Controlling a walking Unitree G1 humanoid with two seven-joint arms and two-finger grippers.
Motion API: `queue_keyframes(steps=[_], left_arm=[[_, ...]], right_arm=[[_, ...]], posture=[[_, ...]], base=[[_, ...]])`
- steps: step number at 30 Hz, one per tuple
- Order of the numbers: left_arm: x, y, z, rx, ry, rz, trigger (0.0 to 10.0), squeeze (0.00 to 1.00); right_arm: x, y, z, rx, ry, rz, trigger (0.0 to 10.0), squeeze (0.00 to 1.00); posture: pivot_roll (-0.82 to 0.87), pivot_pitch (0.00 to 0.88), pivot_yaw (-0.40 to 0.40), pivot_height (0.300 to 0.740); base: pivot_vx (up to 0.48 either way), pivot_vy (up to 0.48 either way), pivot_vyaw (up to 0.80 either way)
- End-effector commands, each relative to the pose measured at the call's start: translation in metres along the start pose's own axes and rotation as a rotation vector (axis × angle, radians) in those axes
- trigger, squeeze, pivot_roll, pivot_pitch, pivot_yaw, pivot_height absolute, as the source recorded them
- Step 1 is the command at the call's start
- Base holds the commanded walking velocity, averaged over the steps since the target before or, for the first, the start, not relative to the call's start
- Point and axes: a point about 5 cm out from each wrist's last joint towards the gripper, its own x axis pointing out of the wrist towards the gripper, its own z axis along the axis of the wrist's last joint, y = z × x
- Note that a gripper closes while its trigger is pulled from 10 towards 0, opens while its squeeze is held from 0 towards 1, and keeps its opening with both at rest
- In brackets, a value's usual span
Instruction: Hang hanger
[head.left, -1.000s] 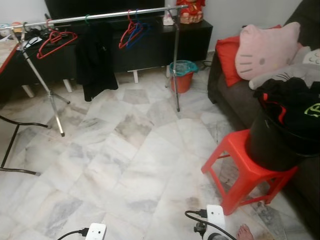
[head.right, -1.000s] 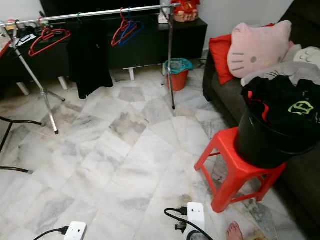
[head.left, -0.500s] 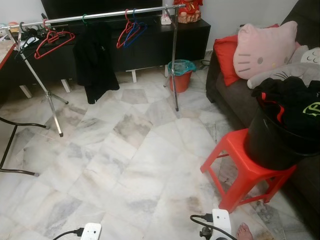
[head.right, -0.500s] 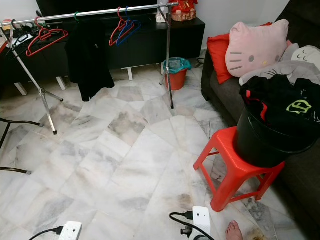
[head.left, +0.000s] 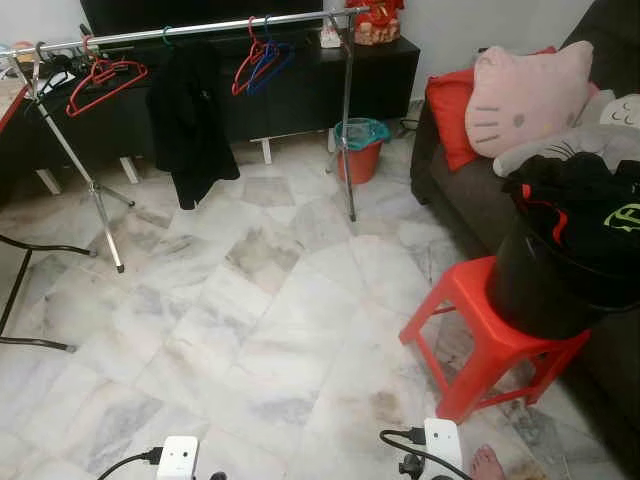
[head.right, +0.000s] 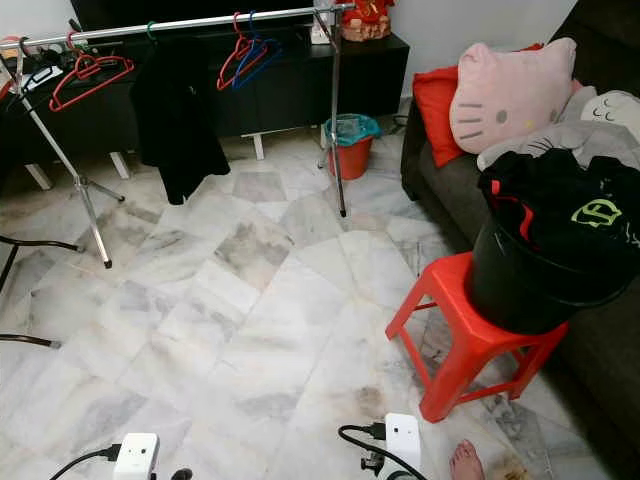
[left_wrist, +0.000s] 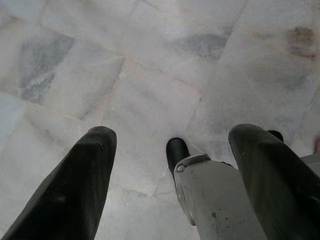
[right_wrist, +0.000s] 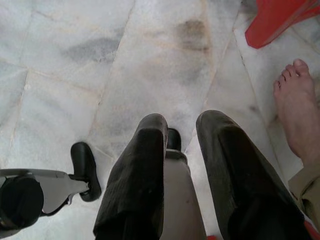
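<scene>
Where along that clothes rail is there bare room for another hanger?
The rail is bare between the black garment and the red and blue hangers, and from those to the right post. The left end is crowded with a red hanger.

Far left to far centre: silver metal clothes rail (head.left: 200, 28) on tripod legs, before a long black low cabinet (head.left: 300, 85). On the rail: red plastic hanger (head.left: 105, 78) far left, black hanging garment (head.left: 192, 120) beside it, red and blue hangers (head.left: 258, 68) further right. Red bin (head.left: 360, 152) behind the rail's right leg. Right: dark sofa (head.left: 450, 190) bearing a pink cat-face cushion (head.left: 528, 90). Near right: black bucket of clothes (head.left: 560, 260) on a red plastic stool (head.left: 480, 340), before the sofa.
</scene>
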Motion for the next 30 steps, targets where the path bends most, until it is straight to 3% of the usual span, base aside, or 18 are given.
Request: queue_keyframes(steps=[1,11,15,17,18,21,26,30], left_arm=[[-0.002,0.000,-0.009,-0.020,0.033,0.009,10.0,0.00],[-0.002,0.000,-0.011,-0.024,0.045,0.023,10.0,0.00],[-0.002,0.000,-0.011,-0.020,0.049,0.026,10.0,0.00],[-0.003,0.001,-0.012,-0.018,0.052,0.026,10.0,0.00],[-0.003,0.001,-0.012,-0.017,0.053,0.024,10.0,0.00],[-0.003,0.001,-0.012,-0.015,0.053,0.023,10.0,0.00],[-0.003,0.003,-0.013,-0.008,0.056,0.020,10.0,0.00],[-0.003,0.003,-0.013,-0.006,0.057,0.020,10.0,0.00]], right_arm=[[-0.001,0.002,-0.009,0.013,0.022,-0.006,10.0,0.00],[-0.003,0.013,-0.021,-0.049,0.055,0.018,10.0,0.00],[-0.005,0.009,-0.029,-0.051,0.058,0.021,10.0,0.00],[-0.008,0.001,-0.038,-0.055,0.062,0.019,10.0,0.00],[-0.014,-0.016,-0.050,-0.055,0.075,0.006,10.0,0.00],[-0.017,-0.025,-0.056,-0.054,0.083,-0.002,10.0,0.00],[-0.029,-0.061,-0.074,-0.018,0.109,-0.046,10.0,0.00],[-0.028,-0.065,-0.068,-0.002,0.104,-0.056,10.0,0.00]], posture=[[-0.07,0.049,-0.015,0.740],[-0.08,0.029,-0.018,0.740],[-0.08,0.023,-0.016,0.740],[-0.08,0.015,-0.014,0.740],[-0.08,0.010,-0.013,0.740],[-0.08,0.008,-0.012,0.740],[-0.08,0.000,-0.005,0.740],[-0.08,0.000,-0.003,0.740]], base=[[0.000,0.000,0.00],[0.105,0.000,0.00],[0.302,0.000,0.00],[0.306,0.000,0.48],[0.311,0.000,0.63],[0.314,0.000,0.63],[0.316,0.000,0.12],[0.318,0.000,0.00]])
